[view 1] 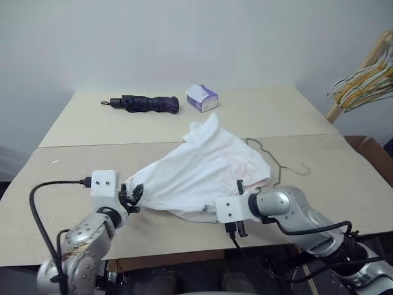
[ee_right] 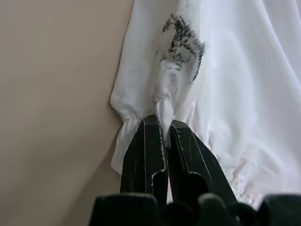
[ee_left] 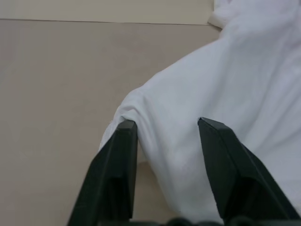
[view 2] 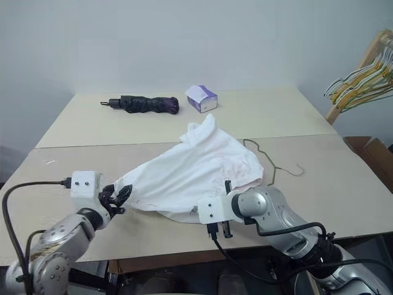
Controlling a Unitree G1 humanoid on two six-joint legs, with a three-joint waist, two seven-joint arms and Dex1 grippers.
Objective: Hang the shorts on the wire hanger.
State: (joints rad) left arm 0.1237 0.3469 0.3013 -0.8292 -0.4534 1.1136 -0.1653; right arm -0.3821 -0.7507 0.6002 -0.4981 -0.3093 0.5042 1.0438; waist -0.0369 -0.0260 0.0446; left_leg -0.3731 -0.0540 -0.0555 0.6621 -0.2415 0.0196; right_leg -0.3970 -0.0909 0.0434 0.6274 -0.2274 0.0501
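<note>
The shorts (view 1: 206, 175) are lying spread in a loose heap on the counter (view 1: 153, 132), and every other thing here is placed against them. The wire hanger (view 1: 279, 161) is lying flat on the counter at the shorts' right side, its hook curling away from them and part of its frame apparently tucked under the cloth, though how far under cannot be told. So the garment is not yet hanging on it.

The right gripper (ee_right: 162, 123) is sitting at the near edge of the shorts with its jaws pressed together on a small pinch of white fabric beside a dark smudged mark. That hold is probably anchoring the hem so the cloth can be lifted or stretched.

The left gripper (ee_left: 164, 129) is sitting at the shorts' left corner with its jaws standing apart. A fold of the fabric is lying between them, one jaw touching its edge, but nothing is clamped. It looks placed for taking a second corner, which would let the two arms pull the shorts flat.

Beyond the shorts, well apart from them, a folded dark umbrella (view 1: 147, 104) and a small tissue box (view 1: 202, 98) are resting on the counter. A bunch of pale hangers (view 1: 365, 81) is hanging off to the shorts' far right.
</note>
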